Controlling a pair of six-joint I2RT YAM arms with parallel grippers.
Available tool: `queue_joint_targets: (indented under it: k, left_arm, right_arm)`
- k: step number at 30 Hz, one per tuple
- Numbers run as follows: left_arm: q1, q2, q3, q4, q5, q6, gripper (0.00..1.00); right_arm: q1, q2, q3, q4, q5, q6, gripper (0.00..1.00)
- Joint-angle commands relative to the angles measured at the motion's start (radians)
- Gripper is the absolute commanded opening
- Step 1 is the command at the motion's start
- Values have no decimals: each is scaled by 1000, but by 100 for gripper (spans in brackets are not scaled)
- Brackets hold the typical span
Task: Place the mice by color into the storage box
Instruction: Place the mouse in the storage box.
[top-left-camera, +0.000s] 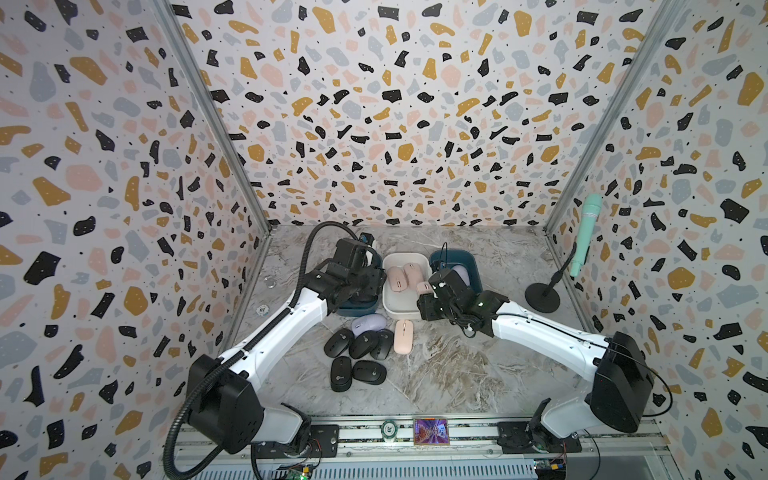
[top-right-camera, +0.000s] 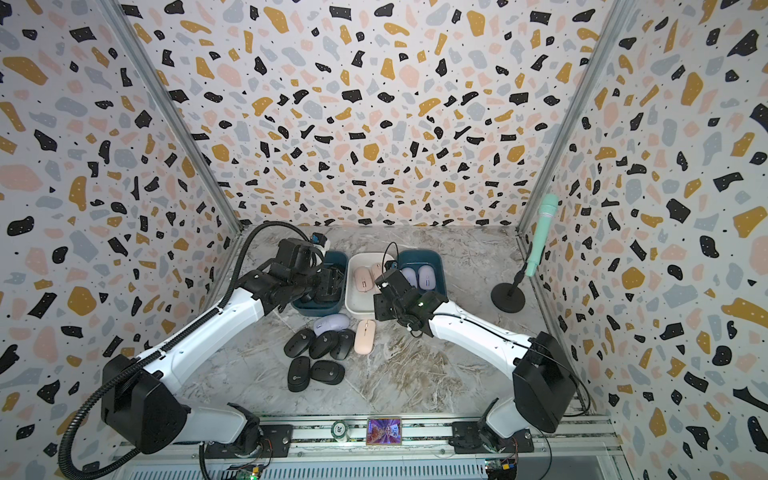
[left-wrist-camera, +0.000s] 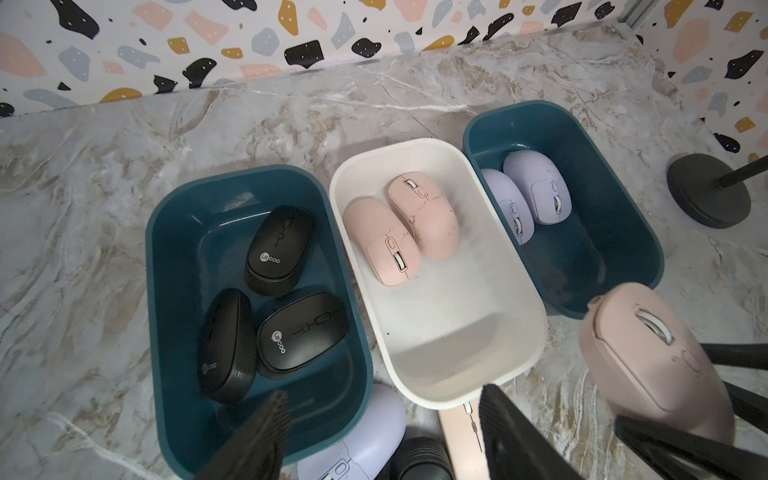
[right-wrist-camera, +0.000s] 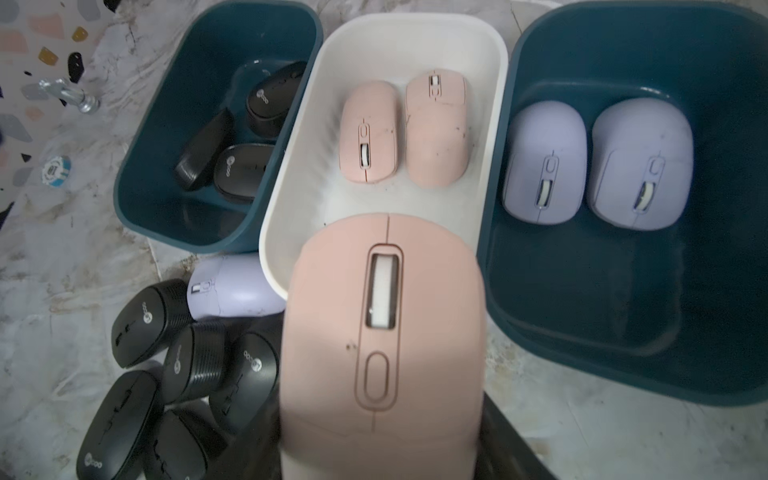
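1. In both top views I see my right pincer (top-left-camera: 424, 291) clamped on the held pink mouse (top-left-camera: 423, 285), up over the white box (top-left-camera: 405, 258), toward its near right corner. My left pincer (top-left-camera: 365, 286) hangs over the left teal box (top-left-camera: 357, 311). On the surface (top-left-camera: 457, 374), just in front of the boxes and bunched together: five loose black mice (top-left-camera: 361, 345), one loose lavender mouse (top-left-camera: 369, 324), one flat pink mouse (top-left-camera: 403, 336).
2. Left wrist: left pincer (left-wrist-camera: 384, 392) gapes, nothing between its fingers (left-wrist-camera: 270, 428). Left teal box (left-wrist-camera: 166, 249) has three boxed black mice (left-wrist-camera: 280, 249). White box (left-wrist-camera: 519, 291) has two boxed pink mice (left-wrist-camera: 390, 245). Right teal box (left-wrist-camera: 623, 216) has two boxed lavender mice (left-wrist-camera: 536, 187).
3. Right wrist: held pink mouse (right-wrist-camera: 382, 324) fills the middle, wheel up. The right pincer (right-wrist-camera: 384, 436) grips it at its sides, over the near end of the white box (right-wrist-camera: 282, 216).
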Motion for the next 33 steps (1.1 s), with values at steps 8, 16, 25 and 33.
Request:
queue_joint_targets:
  k: [8,16,25,33]
  left_arm:
    - [-3,-14,-49,68,-4,25,72]
    - [-3,-14,-70,82,-8,31,72]
    - [-4,-17,-72,81,-16,31,72]
    - [-3,-41,-98,92,-24,31,72]
  right_arm:
    - [-70,199,175,107,-61,-102,55]
    - [-84,318,250,96,-52,-117,55]
    - [-88,403,284,81,-62,-109,55]
    - [-92,439,289,78,-67,-111,55]
